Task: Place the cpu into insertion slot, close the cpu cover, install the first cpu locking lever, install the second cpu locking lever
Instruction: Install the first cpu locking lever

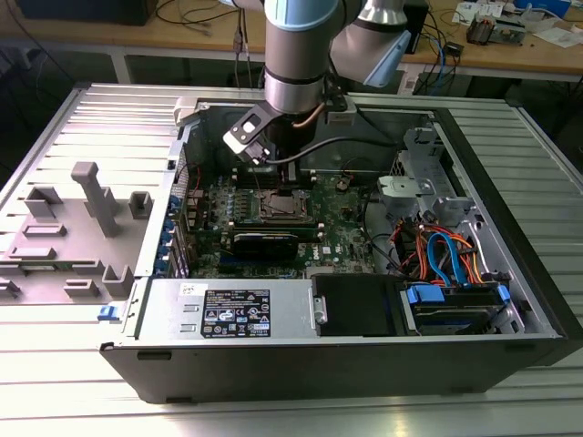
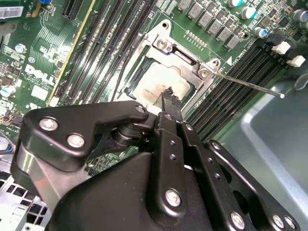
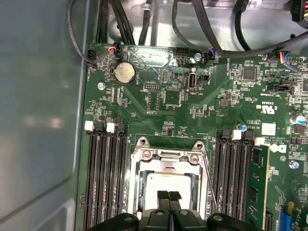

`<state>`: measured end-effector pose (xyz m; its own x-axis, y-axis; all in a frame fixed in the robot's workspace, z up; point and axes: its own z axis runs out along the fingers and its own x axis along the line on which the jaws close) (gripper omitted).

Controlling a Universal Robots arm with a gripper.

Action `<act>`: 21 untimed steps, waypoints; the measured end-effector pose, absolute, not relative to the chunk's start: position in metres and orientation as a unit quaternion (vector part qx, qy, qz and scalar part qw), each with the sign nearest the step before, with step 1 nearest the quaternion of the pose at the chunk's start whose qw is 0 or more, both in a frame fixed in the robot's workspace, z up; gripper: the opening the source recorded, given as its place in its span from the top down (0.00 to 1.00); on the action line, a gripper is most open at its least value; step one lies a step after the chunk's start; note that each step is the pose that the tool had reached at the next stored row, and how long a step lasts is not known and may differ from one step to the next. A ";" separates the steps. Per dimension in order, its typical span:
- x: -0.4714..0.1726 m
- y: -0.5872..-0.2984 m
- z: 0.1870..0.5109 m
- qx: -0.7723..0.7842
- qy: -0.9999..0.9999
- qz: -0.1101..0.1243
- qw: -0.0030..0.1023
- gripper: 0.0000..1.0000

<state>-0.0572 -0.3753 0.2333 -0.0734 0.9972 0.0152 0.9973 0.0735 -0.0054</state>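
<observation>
Ribbed grey metal surface (image 1: 73, 401), open black computer case (image 1: 364, 369) lying on it.
Black claw (image 3: 169, 195), fingertips together and gripping nothing, at the top of the dull silver square cpu (image 3: 156, 182). The cpu sits in the metal-rimmed square insertion slot (image 1: 284, 208) on the green circuit board (image 3: 159, 96), thin silvery windowed cpu cover (image 3: 166, 155) flat around it. One thin wire lever (image 2: 250, 84) stands up.

Green circuit board (image 3: 168, 101), silvery cpu cover (image 3: 142, 156), dull silver-grey cpu (image 3: 159, 180), black fingers (image 3: 163, 197) and black memory slots (image 3: 103, 178); blue and orange cables (image 1: 446, 250); black case (image 1: 273, 369); pale grey counter (image 1: 109, 109), ribbed in stripes.
</observation>
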 end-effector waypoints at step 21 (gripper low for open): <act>-0.057 -0.375 0.260 -0.681 -0.733 -0.002 0.007 0.89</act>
<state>-0.0573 -0.3754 0.2603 -0.0733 0.9972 0.0135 0.9973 0.0734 -0.0068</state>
